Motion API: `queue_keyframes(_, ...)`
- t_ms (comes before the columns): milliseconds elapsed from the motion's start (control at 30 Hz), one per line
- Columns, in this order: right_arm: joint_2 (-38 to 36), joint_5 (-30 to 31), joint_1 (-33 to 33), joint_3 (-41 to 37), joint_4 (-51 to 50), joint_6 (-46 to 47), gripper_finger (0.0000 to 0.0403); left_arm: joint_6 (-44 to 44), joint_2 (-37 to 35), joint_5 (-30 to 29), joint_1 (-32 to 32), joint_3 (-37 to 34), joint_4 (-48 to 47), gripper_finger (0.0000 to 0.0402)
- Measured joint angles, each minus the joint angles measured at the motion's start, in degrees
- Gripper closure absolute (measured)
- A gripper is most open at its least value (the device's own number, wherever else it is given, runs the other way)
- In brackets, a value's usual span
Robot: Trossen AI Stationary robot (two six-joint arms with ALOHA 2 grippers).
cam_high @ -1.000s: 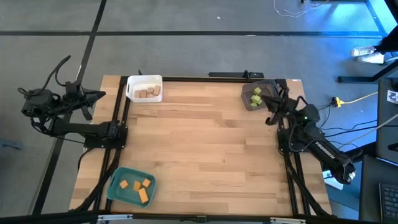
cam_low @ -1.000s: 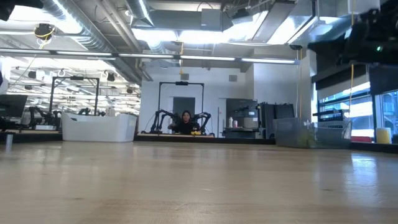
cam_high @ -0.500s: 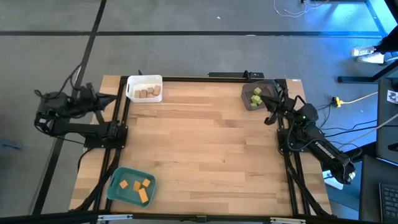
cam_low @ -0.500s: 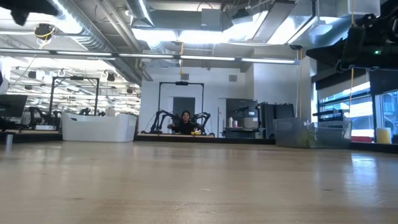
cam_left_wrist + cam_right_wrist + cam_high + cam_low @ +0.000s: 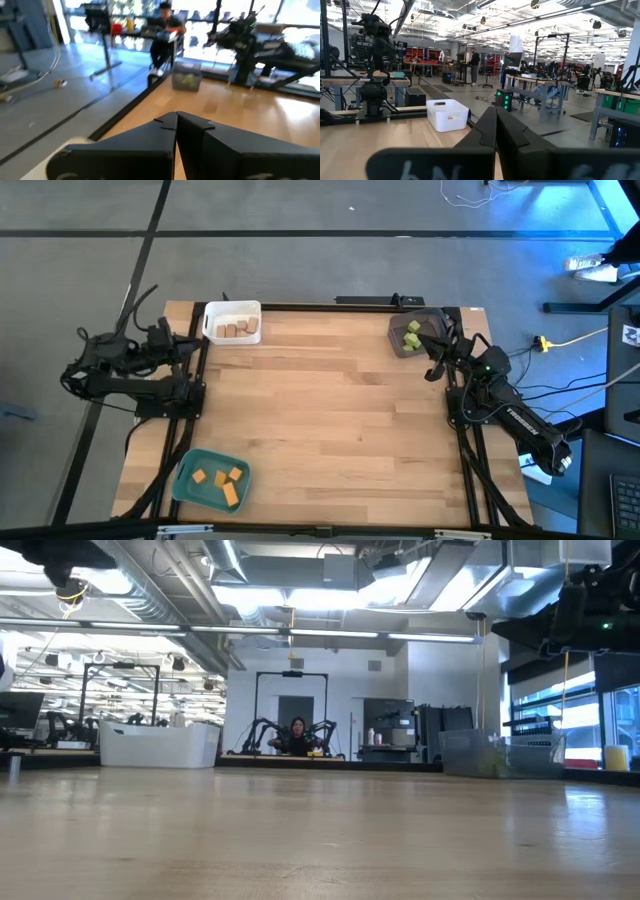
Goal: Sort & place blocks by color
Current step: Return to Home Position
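Note:
The blocks lie sorted in three trays. Tan ones (image 5: 238, 329) are in the white tray (image 5: 214, 311) at the far left. Green ones (image 5: 412, 334) are in the grey tray (image 5: 395, 339) at the far right. Orange ones (image 5: 222, 480) are in the teal tray (image 5: 190, 488) at the near left. My left gripper (image 5: 195, 341) is shut and hovers level over the table's left edge, beside the white tray. My right gripper (image 5: 424, 340) is shut and hovers beside the grey tray. Neither holds anything, and both wrist views show closed fingers (image 5: 176, 118) (image 5: 496, 113).
Black rails (image 5: 196, 380) run along the table's left, right and far edges. The bare wood (image 5: 330, 410) between the trays holds nothing. A person (image 5: 162, 30) sits beyond the table, with other robot stations in the room (image 5: 290, 735).
My left arm has swung from outside the table toward its left edge, sinking a little, so its shut gripper now reaches over the rail near the white tray. The right arm has sunk slightly, and all blocks have kept still.

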Motion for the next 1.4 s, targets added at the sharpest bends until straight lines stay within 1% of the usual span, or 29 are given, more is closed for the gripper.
queue_keyframes(100, 0.00, 0.00, 0.00, 0.00, 0.00, 0.00, 0.0402, 2.79, 0.00, 1.76, 0.00, -3.43, 5.87, 0.0402)
queue_keyframes(233, 0.00, -0.19, 0.00, 0.00, 0.00, 0.04, 0.0402, 3.23, 0.00, 1.96, 0.01, -8.11, 9.80, 0.0402)
queue_keyframes(400, 0.00, -4.86, 0.01, 0.00, -0.07, -0.04, 0.0402, 3.09, 0.00, 3.44, 0.02, -14.33, 14.68, 0.0402)
queue_keyframes(533, 0.00, -9.00, 0.00, 0.00, -0.17, -0.05, 0.0402, 3.27, 0.00, 5.71, 0.02, -19.64, 20.40, 0.0401)
queue_keyframes(667, -0.02, -11.24, 0.00, 0.00, -1.60, -0.15, 0.0402, 3.47, 0.00, 7.23, 0.00, -24.68, 25.84, 0.0402)
queue_keyframes(833, -0.02, -12.14, 0.00, 0.00, -6.83, 0.29, 0.0402, 3.06, -0.02, 8.76, 0.00, -30.73, 33.35, 0.0401)
queue_keyframes(933, -0.02, -13.60, 0.02, 0.00, -8.86, 2.96, 0.0402, 2.83, -0.02, 10.41, 0.00, -33.89, 36.95, 0.0401)
queue_keyframes(1000, 0.00, -16.02, 0.02, 0.00, -9.83, 4.45, 0.0402, 2.20, -0.02, 12.07, 0.00, -35.58, 39.41, 0.0401)
queue_keyframes(1167, -0.02, -23.82, 0.02, 0.00, -10.00, 4.69, 0.0402, 1.91, -0.03, 15.89, 0.02, -39.26, 45.45, 0.0402)
queue_keyframes(1267, -0.02, -25.54, 0.02, 0.00, -10.29, 4.64, 0.0402, 3.22, -0.05, 16.98, 0.02, -39.94, 46.91, 0.0401)
queue_keyframes(1400, -0.02, -25.59, 0.04, 0.00, -10.29, 4.52, 0.0402, 3.41, -0.07, 17.48, 0.02, -39.90, 46.73, 0.0401)
